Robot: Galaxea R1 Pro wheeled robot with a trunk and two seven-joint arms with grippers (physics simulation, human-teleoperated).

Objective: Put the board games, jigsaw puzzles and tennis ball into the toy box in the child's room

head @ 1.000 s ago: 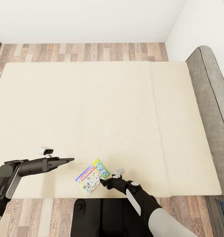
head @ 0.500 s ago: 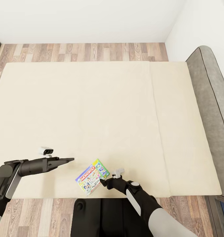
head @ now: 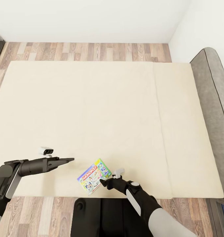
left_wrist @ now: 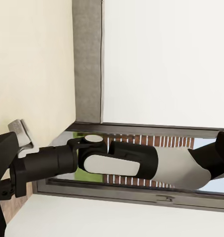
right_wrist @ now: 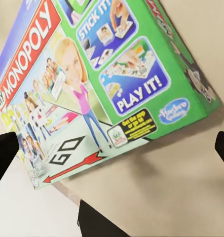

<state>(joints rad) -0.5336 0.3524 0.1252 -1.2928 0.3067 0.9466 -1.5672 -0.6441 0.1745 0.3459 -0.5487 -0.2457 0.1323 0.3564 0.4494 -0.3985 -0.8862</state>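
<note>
A colourful Monopoly board game box (head: pixel 93 175) lies flat on the cream bed (head: pixel 92 108) near its front edge. My right gripper (head: pixel 102 181) is low over the bed, right at the box's near right corner. In the right wrist view the box (right_wrist: pixel 92 84) looms large, and the right gripper (right_wrist: pixel 113 151) is open, its dark fingertips (right_wrist: pixel 3 154) wide apart with nothing between them. My left gripper (head: pixel 71 160) hovers over the bed to the left of the box, apart from it, open and empty.
A grey padded headboard (head: pixel 214 98) runs along the bed's right side. Wooden floor (head: pixel 85 51) and a white wall lie beyond the far edge. The left wrist view looks across at my right arm (left_wrist: pixel 117 160), the headboard (left_wrist: pixel 87 59) and a window frame.
The whole head view has shifted a little, so the camera moved. Both arms hold the same pose and the box lies as before.
</note>
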